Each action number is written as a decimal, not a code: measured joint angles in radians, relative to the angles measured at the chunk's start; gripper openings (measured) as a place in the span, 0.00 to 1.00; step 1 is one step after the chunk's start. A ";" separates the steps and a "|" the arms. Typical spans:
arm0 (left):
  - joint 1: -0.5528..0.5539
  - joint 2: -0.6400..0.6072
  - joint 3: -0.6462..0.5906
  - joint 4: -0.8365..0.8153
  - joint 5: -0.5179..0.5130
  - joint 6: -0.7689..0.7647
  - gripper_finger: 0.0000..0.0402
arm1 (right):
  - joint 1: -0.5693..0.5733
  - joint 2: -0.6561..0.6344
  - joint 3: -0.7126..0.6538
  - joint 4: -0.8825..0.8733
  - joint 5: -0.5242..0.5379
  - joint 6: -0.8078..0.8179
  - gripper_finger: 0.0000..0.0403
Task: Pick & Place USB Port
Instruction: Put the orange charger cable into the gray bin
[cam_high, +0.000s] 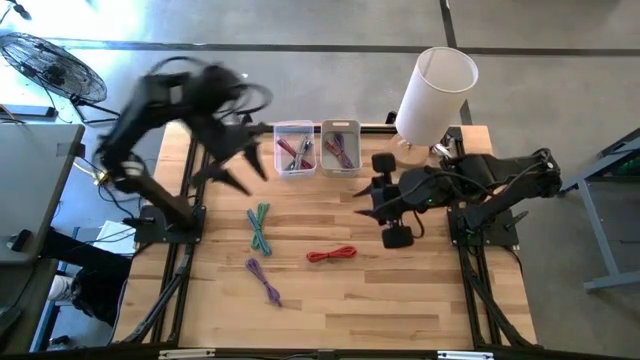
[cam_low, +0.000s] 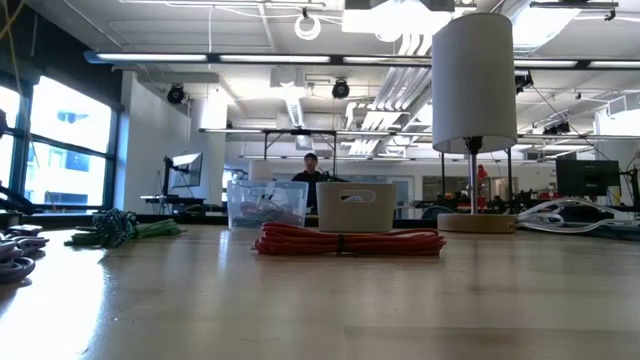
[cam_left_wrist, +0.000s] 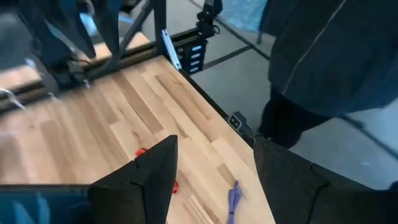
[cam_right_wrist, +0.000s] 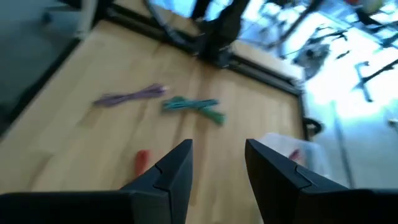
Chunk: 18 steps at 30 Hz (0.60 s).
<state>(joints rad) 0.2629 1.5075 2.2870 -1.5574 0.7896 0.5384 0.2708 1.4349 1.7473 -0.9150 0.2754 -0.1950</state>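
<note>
Four bundled cables lie on the wooden table: a green one (cam_high: 262, 228) and a blue one crossed, a red one (cam_high: 332, 254) and a purple one (cam_high: 264, 280). A clear bin (cam_high: 294, 148) and a white bin (cam_high: 340, 146) at the far edge hold more cables. My left gripper (cam_high: 240, 155) is open and empty, raised above the table to the left of the clear bin; its fingers show in the left wrist view (cam_left_wrist: 214, 146). My right gripper (cam_high: 365, 200) is open and empty, raised just near of the white bin and pointing toward the table's left; it also shows in the right wrist view (cam_right_wrist: 217, 146).
A white-shaded lamp (cam_high: 432, 95) stands at the far right corner. In the low view the red cable (cam_low: 348, 242) lies in front of the two bins (cam_low: 355, 206). A person in dark clothes (cam_left_wrist: 329, 62) stands off the table's edge. Bare wood lies along the near edge (cam_high: 400, 310).
</note>
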 joint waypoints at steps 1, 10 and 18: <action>-0.039 -0.028 0.010 0.015 -0.042 -0.040 0.52 | 0.006 0.000 0.000 -0.014 -0.017 0.005 0.35; -0.441 -0.237 0.018 0.221 -0.583 -0.405 0.52 | 0.051 0.048 0.000 -0.179 -0.133 0.045 0.35; -0.697 -0.246 0.017 0.195 -0.885 -0.492 0.52 | 0.059 0.173 -0.001 -0.266 -0.219 0.062 0.35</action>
<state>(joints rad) -0.4341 1.2616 2.3035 -1.3624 -0.0952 0.0468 0.3296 1.6080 1.7462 -1.1812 0.0562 -0.1333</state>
